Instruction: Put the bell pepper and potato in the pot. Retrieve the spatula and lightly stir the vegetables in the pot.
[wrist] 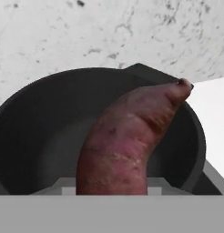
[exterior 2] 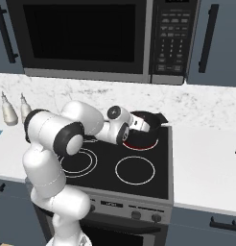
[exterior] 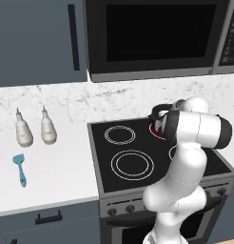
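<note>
- Potato (wrist: pixel 127 141) fills the middle of your hand view: a long, curved, maroon-brown lump with rough, blotchy skin and a pointed tip reaching up and right. It rises from the bottom edge where the fingers would be, and appears gripped between them, part-closed around it; the tips themselves are hidden.
- Behind it in the same view you see the pot (wrist: pixel 36 118), matte black, round and smooth-walled, with a small lug handle at its far rim; the potato hangs over its mouth. Beyond is grey-veined white marble wall.
- In your left base view, the spatula (exterior: pixel 19 169) lies flat on the white bench, blue blade away from you, thin handle toward you. Two white squeeze bottles (exterior: pixel 35 129) with thin nozzles stand upright behind it. The stove (exterior: pixel 123 152) top is glossy black with white ring markings; the arm hides most of the pot.
- In your right base view, the pot (exterior 2: pixel 149 126) sits on the back right burner, which glows red. The microwave (exterior 2: pixel 170 43) keypad has writing too small to read.
</note>
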Motion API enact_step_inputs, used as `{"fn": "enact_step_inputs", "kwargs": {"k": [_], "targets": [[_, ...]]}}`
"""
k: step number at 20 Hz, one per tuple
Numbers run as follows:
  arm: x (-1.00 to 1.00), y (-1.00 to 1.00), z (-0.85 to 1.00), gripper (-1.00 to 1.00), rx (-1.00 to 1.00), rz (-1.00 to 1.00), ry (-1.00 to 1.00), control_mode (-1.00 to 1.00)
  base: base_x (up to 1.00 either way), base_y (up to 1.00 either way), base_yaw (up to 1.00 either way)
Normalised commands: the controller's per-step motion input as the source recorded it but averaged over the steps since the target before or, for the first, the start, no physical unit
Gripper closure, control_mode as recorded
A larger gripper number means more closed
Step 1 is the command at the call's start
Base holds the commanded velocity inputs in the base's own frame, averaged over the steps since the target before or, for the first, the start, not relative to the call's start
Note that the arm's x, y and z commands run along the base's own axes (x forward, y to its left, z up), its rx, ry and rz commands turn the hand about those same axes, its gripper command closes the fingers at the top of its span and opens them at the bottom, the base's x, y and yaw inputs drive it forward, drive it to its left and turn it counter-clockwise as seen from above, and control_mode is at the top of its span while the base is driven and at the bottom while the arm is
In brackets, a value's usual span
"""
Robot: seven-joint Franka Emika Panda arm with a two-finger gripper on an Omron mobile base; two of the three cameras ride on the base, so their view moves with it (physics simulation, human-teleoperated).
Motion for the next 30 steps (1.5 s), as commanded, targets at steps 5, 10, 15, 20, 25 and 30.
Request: {"fn": "enact_step_inputs", "kwargs": {"k": [5,10,15,20,25,30], "targets": [[0.10,0.00,-0.03,-1.00,0.00,0.00,0.01,-1.00,0.00,0.00,0.00],[0.05,0.00,0.04,-1.00,0.00,0.00,0.00,-1.00,0.00,0.00,0.00],[-0.02,0.00,0.43,-1.00,0.01,0.00,-0.05,-1.00,0.00,0.00,0.00],[-0.70,0.00,0.88,-1.00,0.08,0.00,-0.11,-1.00,0.00,0.00,0.00],[-0.92,0.26,0.83,-1.00,0.13,0.00,0.00,-1.00,0.00,0.00,0.00],[-1.00,0.69,1.00,-1.00,0.14,0.00,0.03,-1.00,0.00,0.00,0.00]]}}
